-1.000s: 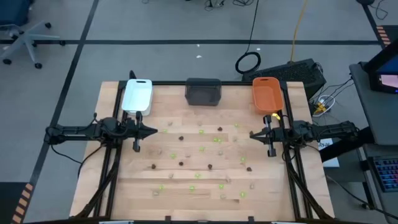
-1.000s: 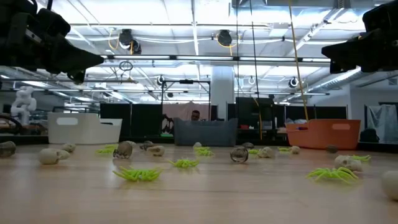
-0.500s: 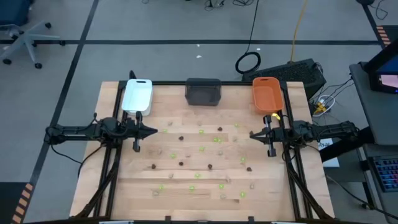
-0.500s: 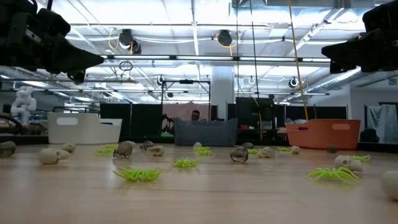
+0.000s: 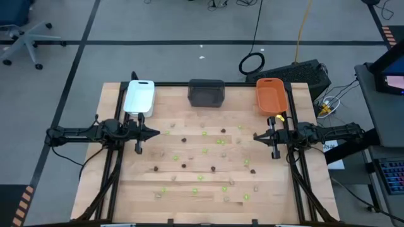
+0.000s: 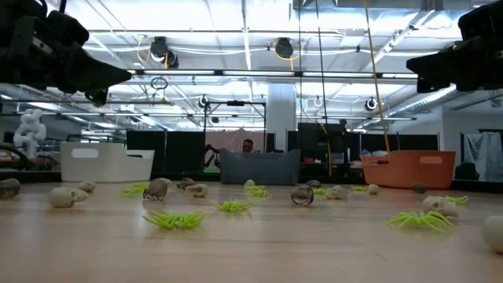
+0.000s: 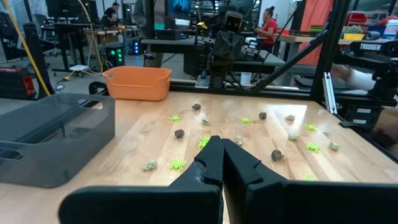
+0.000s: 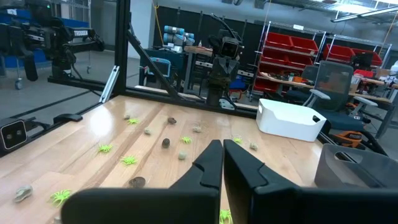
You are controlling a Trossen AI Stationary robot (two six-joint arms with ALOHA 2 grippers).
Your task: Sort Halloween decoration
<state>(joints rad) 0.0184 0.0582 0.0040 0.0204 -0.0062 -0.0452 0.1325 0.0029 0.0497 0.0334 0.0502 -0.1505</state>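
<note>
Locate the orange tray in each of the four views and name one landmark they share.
High view: orange tray at the table's far edge, ahead of the right arm.
Low view: at the right, in the far row.
Left wrist view: across the table, beyond the dark grey tray.
Right wrist view: not in it.
Shared landmark: the dark grey tray, middle of the far edge.

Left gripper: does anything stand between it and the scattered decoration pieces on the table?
Nothing visible does. The left gripper, shut, hangs above the table's left edge; open wood lies between it and the nearest lime green piece.
</note>
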